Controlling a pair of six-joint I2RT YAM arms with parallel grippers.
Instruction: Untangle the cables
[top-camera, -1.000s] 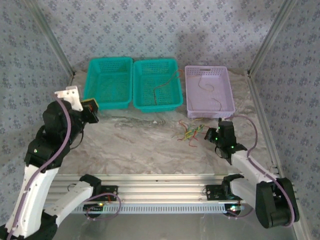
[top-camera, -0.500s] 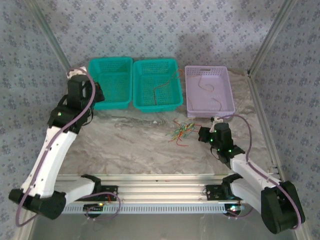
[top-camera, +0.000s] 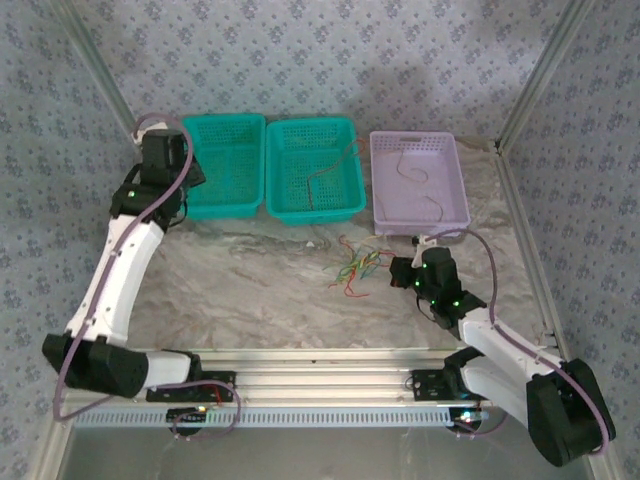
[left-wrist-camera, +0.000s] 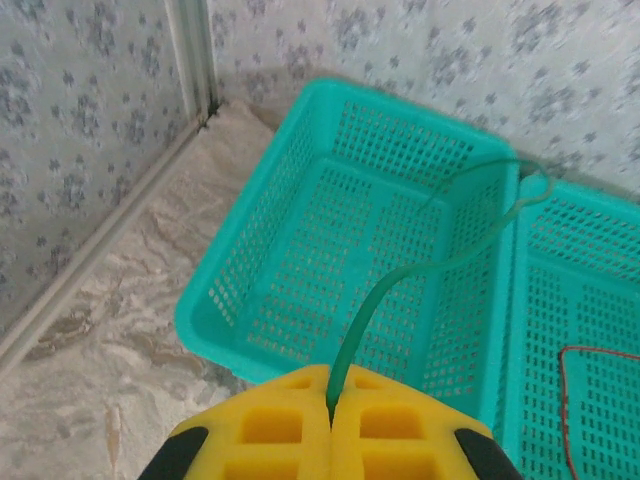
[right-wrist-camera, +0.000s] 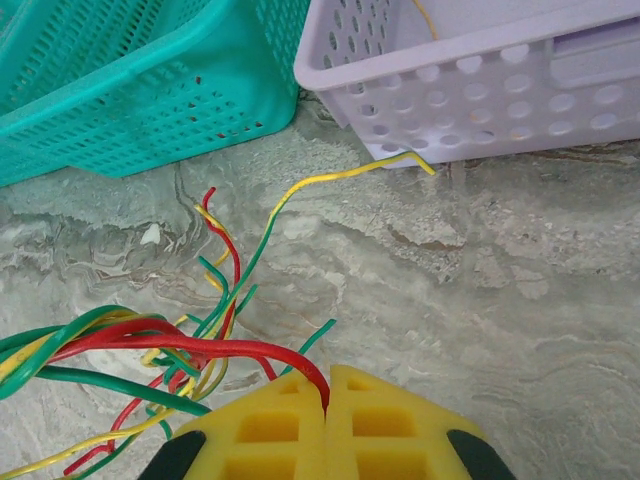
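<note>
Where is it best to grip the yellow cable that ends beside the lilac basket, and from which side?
Grip the yellow cable probably on its straight stretch behind the hooked tip, coming from above: there it lies alone on the table, clear of the lilac basket; further along it joins the tangle.

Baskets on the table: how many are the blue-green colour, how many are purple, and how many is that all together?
Teal baskets: 2
Purple basket: 1
Total: 3 baskets
</note>
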